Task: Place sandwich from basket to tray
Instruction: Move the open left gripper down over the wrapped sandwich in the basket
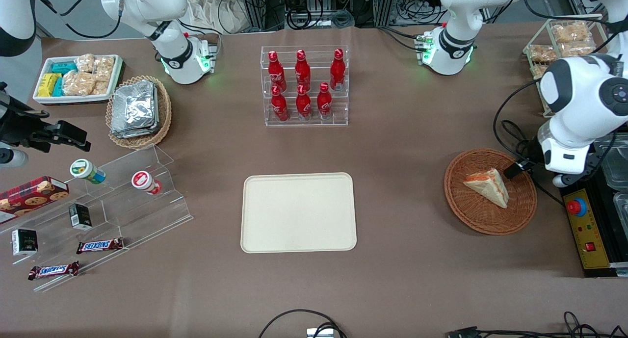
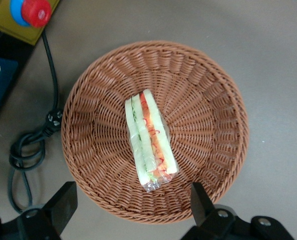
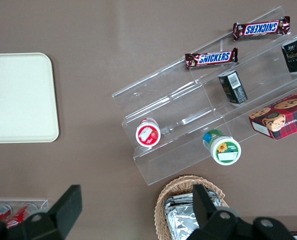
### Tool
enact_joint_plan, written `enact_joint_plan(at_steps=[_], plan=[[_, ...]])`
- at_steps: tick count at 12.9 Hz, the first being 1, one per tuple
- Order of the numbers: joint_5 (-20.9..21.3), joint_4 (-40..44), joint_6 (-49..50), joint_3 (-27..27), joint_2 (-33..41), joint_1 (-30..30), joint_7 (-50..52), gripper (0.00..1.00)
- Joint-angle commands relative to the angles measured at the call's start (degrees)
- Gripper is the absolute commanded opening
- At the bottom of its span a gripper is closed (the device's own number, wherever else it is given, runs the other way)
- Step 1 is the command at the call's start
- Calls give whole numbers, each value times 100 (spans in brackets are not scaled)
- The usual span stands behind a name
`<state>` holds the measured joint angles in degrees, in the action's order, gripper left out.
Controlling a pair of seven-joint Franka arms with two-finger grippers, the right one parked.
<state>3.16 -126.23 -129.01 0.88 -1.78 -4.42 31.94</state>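
front view: sandwich (image 1: 487, 185) in basket (image 1: 520, 215) below open hand (image 2: 131, 207)

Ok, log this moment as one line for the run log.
stage: pre-grasp | gripper: open, above basket | sandwich: in basket, untouched | tray: no sandwich yet

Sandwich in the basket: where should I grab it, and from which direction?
Come from above. The sandwich lies in the middle of the basket with its layered cut edge up. Grip across the two bread faces at mid-length, probably avoiding the thin tip. The gripper hangs open above the basket, already lined up with the wedge.
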Motion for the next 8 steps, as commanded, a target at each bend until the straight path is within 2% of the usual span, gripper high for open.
enact_joint_plan(at_steps=[1,8], plan=[[-17,-147,-290,26,-41,-7,356,100],[1,-437,-1275,35,-568,46,849,100]])
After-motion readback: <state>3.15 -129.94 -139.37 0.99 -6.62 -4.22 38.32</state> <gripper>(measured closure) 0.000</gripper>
